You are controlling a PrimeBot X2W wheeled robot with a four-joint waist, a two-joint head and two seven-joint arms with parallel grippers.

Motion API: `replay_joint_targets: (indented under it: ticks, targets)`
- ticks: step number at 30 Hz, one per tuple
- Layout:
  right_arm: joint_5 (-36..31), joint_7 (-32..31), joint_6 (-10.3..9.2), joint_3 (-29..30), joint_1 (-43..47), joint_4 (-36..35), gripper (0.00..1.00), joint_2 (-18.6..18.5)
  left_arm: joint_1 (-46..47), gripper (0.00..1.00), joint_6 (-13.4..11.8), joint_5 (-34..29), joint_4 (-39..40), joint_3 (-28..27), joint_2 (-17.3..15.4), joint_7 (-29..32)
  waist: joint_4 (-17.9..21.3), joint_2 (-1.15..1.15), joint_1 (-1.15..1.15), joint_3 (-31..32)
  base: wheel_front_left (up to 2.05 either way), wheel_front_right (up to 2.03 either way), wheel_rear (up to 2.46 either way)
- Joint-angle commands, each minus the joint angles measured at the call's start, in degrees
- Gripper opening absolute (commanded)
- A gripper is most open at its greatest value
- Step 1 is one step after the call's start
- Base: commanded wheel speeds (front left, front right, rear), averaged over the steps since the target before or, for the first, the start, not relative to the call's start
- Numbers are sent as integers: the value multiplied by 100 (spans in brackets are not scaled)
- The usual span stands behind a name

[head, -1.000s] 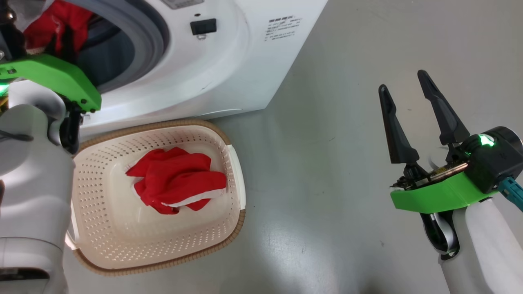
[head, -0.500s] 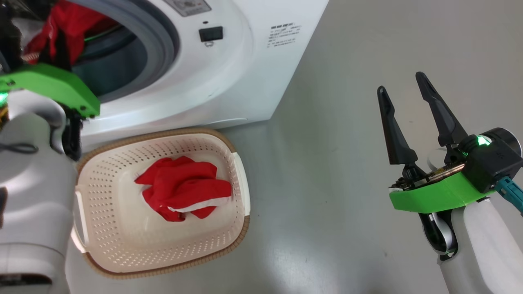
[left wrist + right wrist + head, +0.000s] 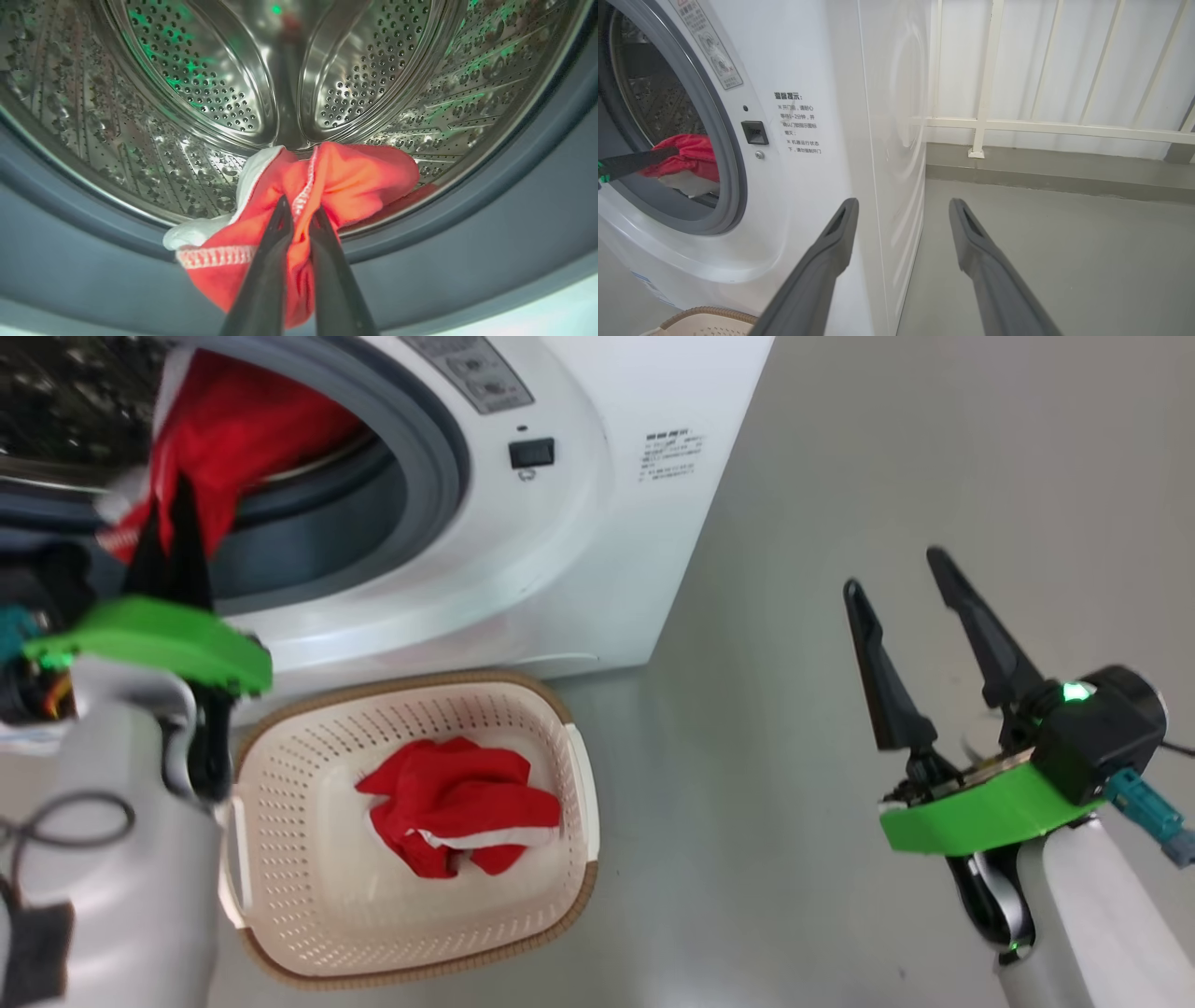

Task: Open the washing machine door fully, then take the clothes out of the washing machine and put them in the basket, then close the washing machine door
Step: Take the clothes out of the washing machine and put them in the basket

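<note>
My left gripper (image 3: pixel 299 206) is shut on a red garment with white trim (image 3: pixel 355 179) at the mouth of the washing machine (image 3: pixel 560 551). The cloth drapes over the grey rubber ring (image 3: pixel 467 242), with the steel drum (image 3: pixel 210 84) behind it. In the head view the left gripper (image 3: pixel 177 499) points into the opening and the garment (image 3: pixel 233 429) hangs from it. Below stands the basket (image 3: pixel 308 821), holding another red garment (image 3: pixel 457 803). My right gripper (image 3: pixel 892 571) hovers open over the floor to the right, holding nothing. The washing machine door is out of view.
Grey floor (image 3: pixel 794 616) stretches to the right of the machine. A white railing (image 3: pixel 985 121) runs along the wall behind it. A black latch slot (image 3: pixel 530 453) and label stickers (image 3: pixel 670 453) sit on the machine's front. The basket touches the machine's base.
The head camera has shifted, so the whole picture slid down and right. My left gripper has drawn back from the drum with the red garment, now at the ring. The right gripper stays open.
</note>
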State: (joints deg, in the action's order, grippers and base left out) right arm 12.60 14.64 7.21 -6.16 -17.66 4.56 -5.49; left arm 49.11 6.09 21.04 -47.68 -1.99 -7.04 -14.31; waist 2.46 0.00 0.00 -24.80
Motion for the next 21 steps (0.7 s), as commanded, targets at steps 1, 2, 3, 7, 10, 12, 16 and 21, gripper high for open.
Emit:
replay_joint_targets:
  ticks: [1,2,3,7,10,12,16,21]
  targets:
    - [61,36,28,-119,172,-92,100,-35,-299,0,26,-85,409,-239,-168,-68,-84,0,0,264,0,0,0]
    - [67,36,28,-116,201,-84,100,-39,-415,0,31,-103,557,-287,-136,-68,-95,0,0,318,0,0,0]
    - [73,36,28,-109,229,-76,100,-43,-526,0,42,-114,731,-331,-99,-68,-110,0,0,370,0,0,0]
    - [74,36,28,-102,305,-55,100,-46,-857,0,64,-184,1218,-443,-5,-68,-145,0,0,517,0,0,0]
    - [77,36,28,-114,376,-30,100,-33,-1204,0,79,-220,1649,-556,106,-68,-159,0,0,674,0,0,0]
    - [86,36,28,-124,411,-18,100,-25,-1433,0,87,-240,1906,-612,166,-68,-160,0,0,768,0,0,0]
    - [105,36,28,-128,464,0,100,-8,-1853,0,108,-260,2422,-667,250,-68,-156,0,0,932,0,0,0]
    - [107,36,28,-111,562,42,100,14,-2322,0,120,-252,2829,-662,324,-68,-167,0,0,1149,0,0,0]
